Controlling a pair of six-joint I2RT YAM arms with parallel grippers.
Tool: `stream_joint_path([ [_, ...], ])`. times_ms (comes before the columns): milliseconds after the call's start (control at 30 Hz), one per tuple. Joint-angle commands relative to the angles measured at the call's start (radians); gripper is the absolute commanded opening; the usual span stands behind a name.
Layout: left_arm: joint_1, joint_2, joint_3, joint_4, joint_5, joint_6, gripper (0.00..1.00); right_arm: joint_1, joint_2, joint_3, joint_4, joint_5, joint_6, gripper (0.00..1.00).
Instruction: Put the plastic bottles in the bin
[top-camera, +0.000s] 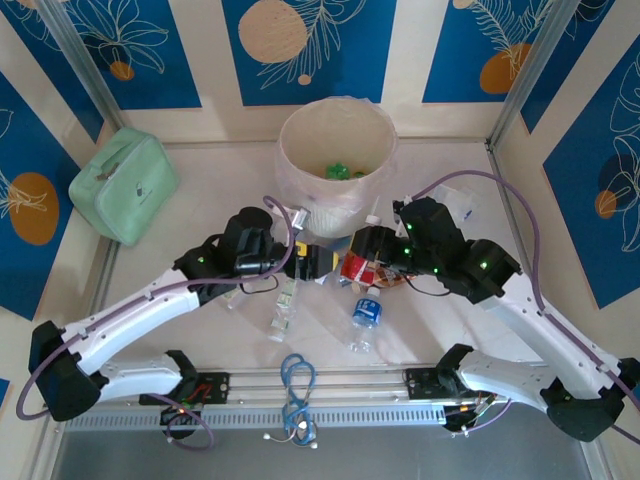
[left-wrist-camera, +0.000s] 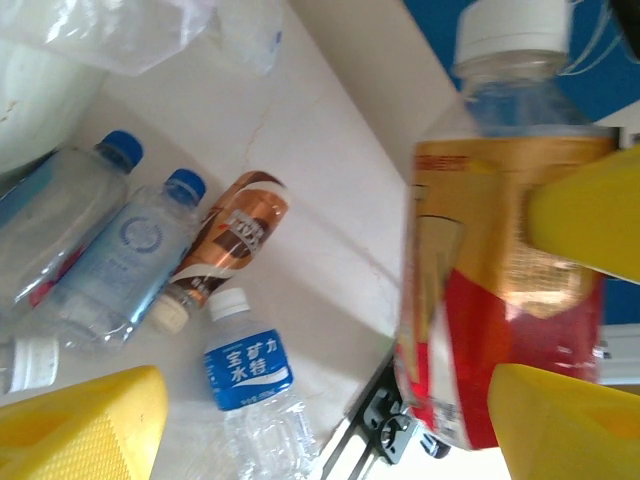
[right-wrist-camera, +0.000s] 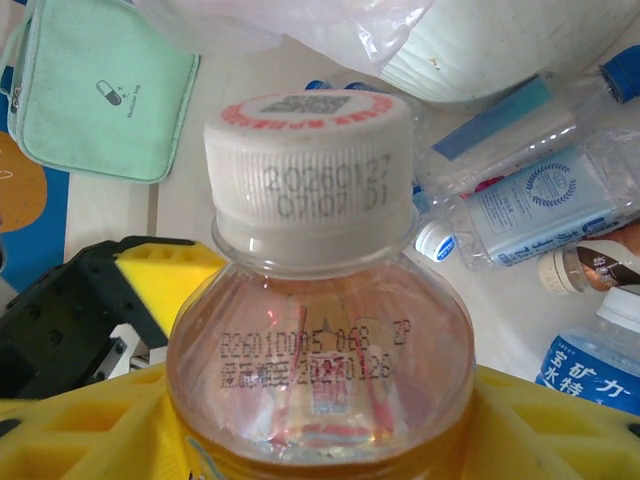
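Plastic bottles (top-camera: 367, 312): several lie loose on the table (top-camera: 200, 215) just in front of the bin (top-camera: 292, 160); green ones show inside it; one red-and-gold bottle (right-wrist-camera: 320, 370) with a white cap is held up between the two arms, near the bin's front wall; right gripper (top-camera: 365, 262) is clamped on its body below the shoulder, cap toward the wrist camera; left gripper (top-camera: 312, 258) sits just beside it, fingers (left-wrist-camera: 90, 425) spread wide, one of them well apart from the label, so I read it as not holding; handling guess: looks empty, so light, thin-walled and easy to crush; film label likely slick; round body will roll if dropped short of the rim; best hold is mid-body across the label or just under the shoulder, moderate squeeze, not on the cap; the loose ones lie on their sides, some touching, so take from the edge of the cluster; mint-green pouch (top-camera: 125, 185) at far left is not a target
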Motion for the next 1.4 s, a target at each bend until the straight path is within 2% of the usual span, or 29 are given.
stream_joint_path([
  [0,-0.018,-0.029,-0.017,0.054,0.052,0.025,0.84,0.003,0.001,0.035,0.028,0.020,-0.015,0.62],
  [333,-0.026,-0.027,-0.012,0.071,0.047,0.024,0.84,0.003,0.037,0.098,0.045,0.010,-0.030,0.62],
  [633,-0.022,-0.100,-0.001,-0.059,-0.199,0.050,0.84,-0.031,0.098,0.241,0.037,0.015,-0.097,0.62],
  [967,0.012,-0.114,0.012,-0.273,-0.440,-0.026,0.84,-0.165,0.226,0.445,0.043,-0.075,-0.161,0.62],
  [1133,0.067,-0.107,-0.017,-0.317,-0.416,-0.072,0.83,-0.258,0.320,0.537,0.062,-0.167,-0.168,0.63],
  [1367,0.084,-0.067,-0.032,-0.353,-0.386,-0.077,0.82,-0.355,0.492,0.720,0.053,-0.269,-0.187,0.62],
])
